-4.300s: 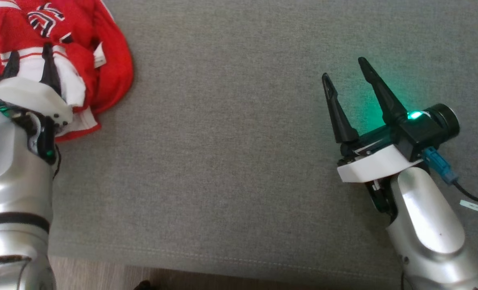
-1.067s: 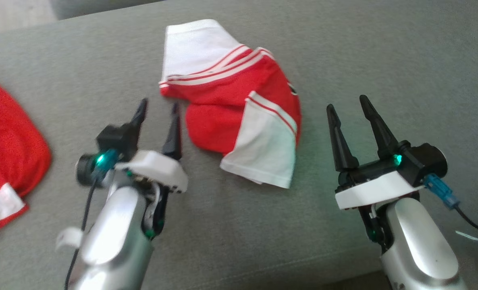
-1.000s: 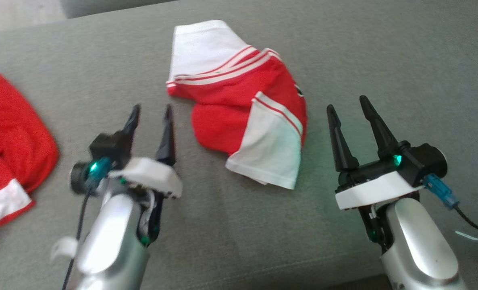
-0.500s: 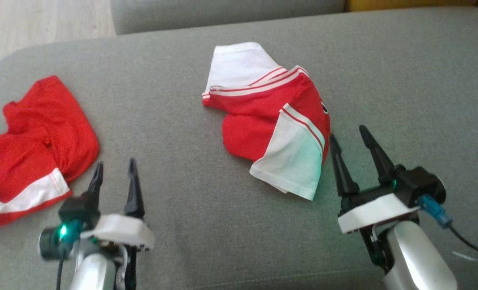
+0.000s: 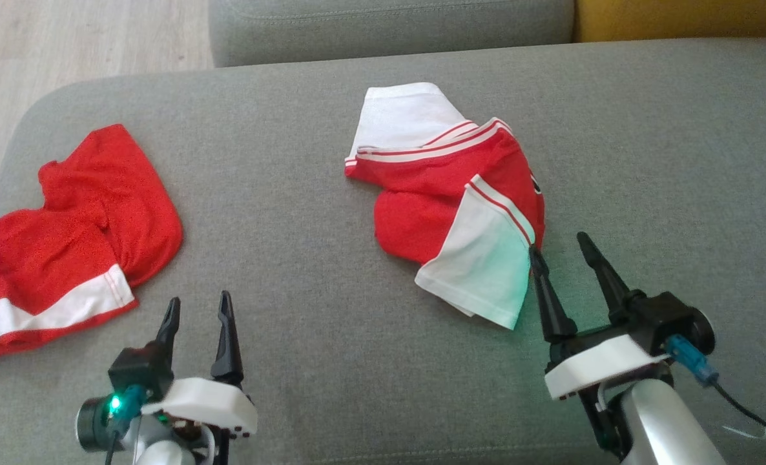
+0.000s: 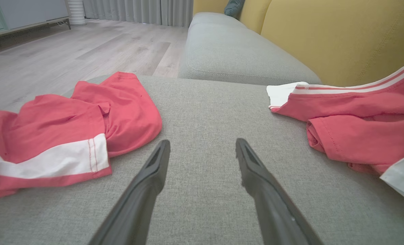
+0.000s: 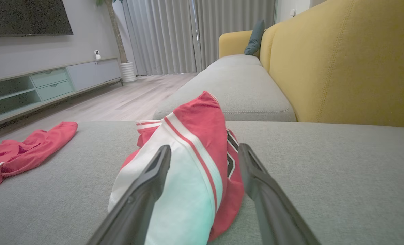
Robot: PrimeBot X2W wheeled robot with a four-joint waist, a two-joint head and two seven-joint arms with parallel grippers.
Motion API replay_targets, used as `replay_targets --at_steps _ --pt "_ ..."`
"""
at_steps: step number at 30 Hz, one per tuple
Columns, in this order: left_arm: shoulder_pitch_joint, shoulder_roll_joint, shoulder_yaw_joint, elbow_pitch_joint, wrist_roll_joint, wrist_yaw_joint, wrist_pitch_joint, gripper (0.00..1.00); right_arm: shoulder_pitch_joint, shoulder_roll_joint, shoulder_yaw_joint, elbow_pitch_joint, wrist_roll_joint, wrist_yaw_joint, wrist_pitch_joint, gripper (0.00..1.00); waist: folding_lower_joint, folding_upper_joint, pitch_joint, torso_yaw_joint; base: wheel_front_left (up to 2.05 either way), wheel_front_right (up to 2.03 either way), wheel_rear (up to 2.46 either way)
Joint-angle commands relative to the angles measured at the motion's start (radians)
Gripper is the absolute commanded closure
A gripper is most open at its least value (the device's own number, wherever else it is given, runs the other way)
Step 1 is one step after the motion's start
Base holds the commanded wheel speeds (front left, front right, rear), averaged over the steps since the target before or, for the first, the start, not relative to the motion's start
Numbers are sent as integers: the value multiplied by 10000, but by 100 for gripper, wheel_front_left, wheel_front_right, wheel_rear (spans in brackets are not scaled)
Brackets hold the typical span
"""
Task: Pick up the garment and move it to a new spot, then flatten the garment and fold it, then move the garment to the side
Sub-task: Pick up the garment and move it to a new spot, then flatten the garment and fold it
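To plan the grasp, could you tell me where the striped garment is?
In the head view the striped garment lies mid-cushion on the grey sofa, just ahead of the right gripper, right of the other red garment.

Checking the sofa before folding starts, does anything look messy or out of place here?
Yes. The red and white jersey mid-cushion lies bunched, not flat, one white sleeve flipped across its red body. A second red garment sits crumpled near the left end of the grey cushion. Nothing looks torn or spilled.
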Motion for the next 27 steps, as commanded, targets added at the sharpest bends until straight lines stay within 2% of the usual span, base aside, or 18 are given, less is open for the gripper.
replay_targets --at_steps 1,27 --pt "-289 94 221 -409 -38 37 -124 0 -165 57 307 -263 -33 75 -65 0 0 0 -7 34 0 0 0" --pt "-745 93 -666 -389 -179 -16 -124 0 -487 57 973 -217 -117 75 -65 0 0 0 319 -48 0 0 0"
